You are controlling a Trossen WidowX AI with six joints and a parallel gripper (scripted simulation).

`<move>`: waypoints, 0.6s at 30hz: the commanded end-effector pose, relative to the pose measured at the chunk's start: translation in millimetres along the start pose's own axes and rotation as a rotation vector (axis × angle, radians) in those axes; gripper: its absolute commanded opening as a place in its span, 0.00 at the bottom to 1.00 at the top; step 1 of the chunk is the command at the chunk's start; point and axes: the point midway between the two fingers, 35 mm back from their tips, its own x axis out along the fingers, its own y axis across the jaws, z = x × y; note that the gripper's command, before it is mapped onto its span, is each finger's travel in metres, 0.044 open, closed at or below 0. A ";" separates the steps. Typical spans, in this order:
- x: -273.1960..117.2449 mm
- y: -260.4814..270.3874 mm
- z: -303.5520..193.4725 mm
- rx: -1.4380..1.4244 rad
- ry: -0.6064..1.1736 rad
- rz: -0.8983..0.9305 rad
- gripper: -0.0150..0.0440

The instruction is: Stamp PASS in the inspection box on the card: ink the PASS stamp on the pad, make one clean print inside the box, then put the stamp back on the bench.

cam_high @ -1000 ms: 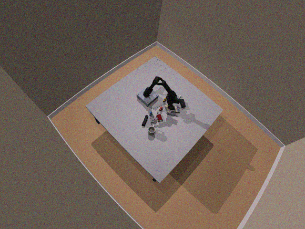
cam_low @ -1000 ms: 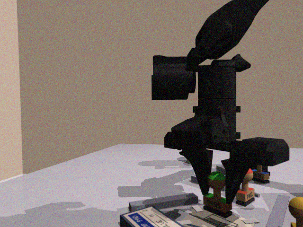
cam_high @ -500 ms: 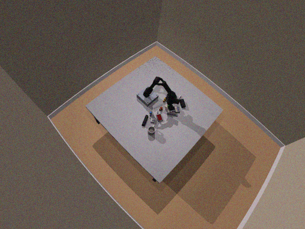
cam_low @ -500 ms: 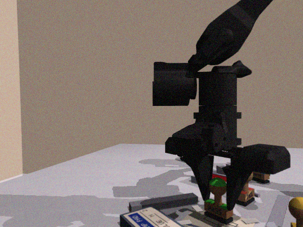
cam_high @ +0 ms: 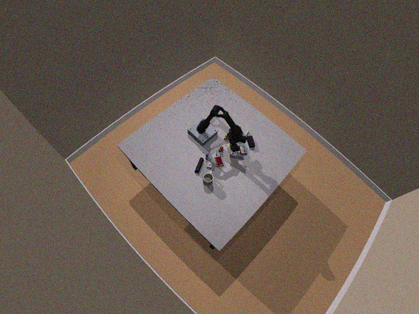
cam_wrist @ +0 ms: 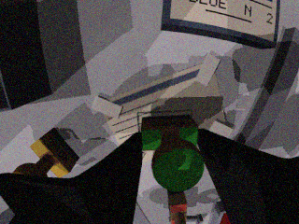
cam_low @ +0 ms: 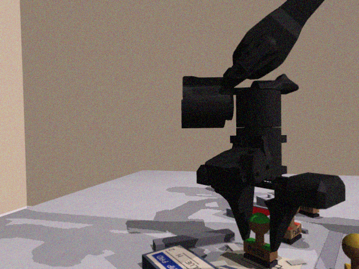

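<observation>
Has the gripper (cam_high: pixel 234 148) (cam_low: pixel 259 244) (cam_wrist: pixel 170 136) clenched on the green-knobbed stamp (cam_low: pixel 259 223) (cam_wrist: pixel 177 169), lettering too dark to read. Beyond the fingertips, cuts off the blue-ink pad (cam_high: pixel 243 149) (cam_low: pixel 177 258) (cam_wrist: pixel 220 20) at the picture edge. Below them, leaves the card (cam_low: pixel 231 255) (cam_wrist: pixel 206 89) partly hidden.

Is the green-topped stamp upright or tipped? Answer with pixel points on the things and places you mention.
Upright: in the exterior view the green knob (cam_low: pixel 259 218) (cam_wrist: pixel 178 169) sits above its block (cam_low: pixel 260 252), the dark base underneath, between the pincer's (cam_low: pixel 259 243) fingers.

The pincer (cam_low: pixel 260 241) (cam_wrist: pixel 170 136) points down, its 2 fingers gripping.
</observation>
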 end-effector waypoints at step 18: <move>5.1 0.7 -0.1 0.004 -0.001 0.004 0.25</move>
